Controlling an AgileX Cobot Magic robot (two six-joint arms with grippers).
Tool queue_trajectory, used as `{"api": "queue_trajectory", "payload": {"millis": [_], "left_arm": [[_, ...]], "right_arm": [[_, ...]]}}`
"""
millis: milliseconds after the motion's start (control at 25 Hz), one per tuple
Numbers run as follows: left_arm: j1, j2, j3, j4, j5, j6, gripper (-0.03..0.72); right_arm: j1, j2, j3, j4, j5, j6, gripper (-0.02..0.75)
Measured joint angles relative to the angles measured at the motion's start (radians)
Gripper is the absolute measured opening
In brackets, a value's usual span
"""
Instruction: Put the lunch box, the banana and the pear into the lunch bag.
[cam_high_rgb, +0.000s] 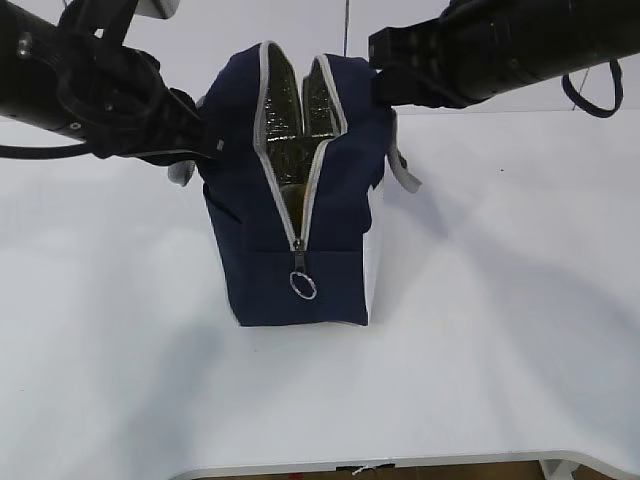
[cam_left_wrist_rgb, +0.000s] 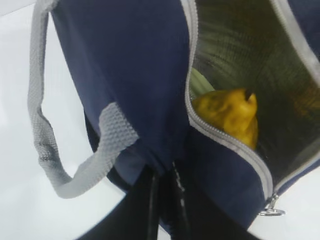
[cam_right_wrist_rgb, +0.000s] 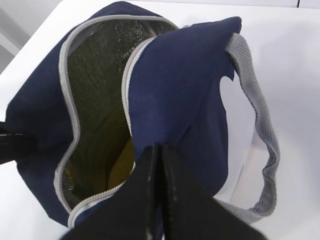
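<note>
White tabletop (cam_high_rgb: 520, 330) bears the lunch bag (cam_high_rgb: 250, 200), each end effector clenched on its navy fabric.

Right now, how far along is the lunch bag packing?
The pear already sits inside the lunch bag, with a pale green edge beside it, possibly the lunch box. Something yellow lies low inside, likely the banana, though I can't confirm. The left tool and right tool each pinch a bag wall, holding it open. The zipper is undone.
</note>
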Motion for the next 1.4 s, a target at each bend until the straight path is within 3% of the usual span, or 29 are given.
{"api": "queue_trajectory", "payload": {"millis": [200,280,480,600,880,1160,1400], "left_arm": [[-0.011,0.000,0.000,0.000,0.015,0.000,-0.010],[-0.011,0.000,-0.001,0.000,0.022,0.000,-0.010],[-0.011,0.000,-0.001,0.000,0.045,0.000,-0.010],[-0.011,0.000,-0.001,0.000,0.059,0.002,-0.010],[-0.011,0.000,-0.001,0.000,0.059,0.002,-0.010],[-0.011,0.000,-0.001,0.000,0.061,0.002,-0.010],[-0.011,0.000,-0.001,0.000,0.061,0.002,-0.010]], "right_arm": [[0.000,0.001,0.002,0.003,-0.006,-0.029,0.019],[0.000,0.001,0.002,0.020,-0.004,-0.057,0.053],[0.000,-0.001,0.002,0.079,0.010,-0.126,0.355],[0.000,-0.025,0.002,0.083,0.034,-0.130,0.417],[0.000,-0.137,0.003,0.081,0.108,-0.180,0.433],[0.000,-0.215,0.015,0.075,0.323,-0.323,0.433],[0.000,-0.294,0.156,0.144,0.323,-0.374,0.433]]}}
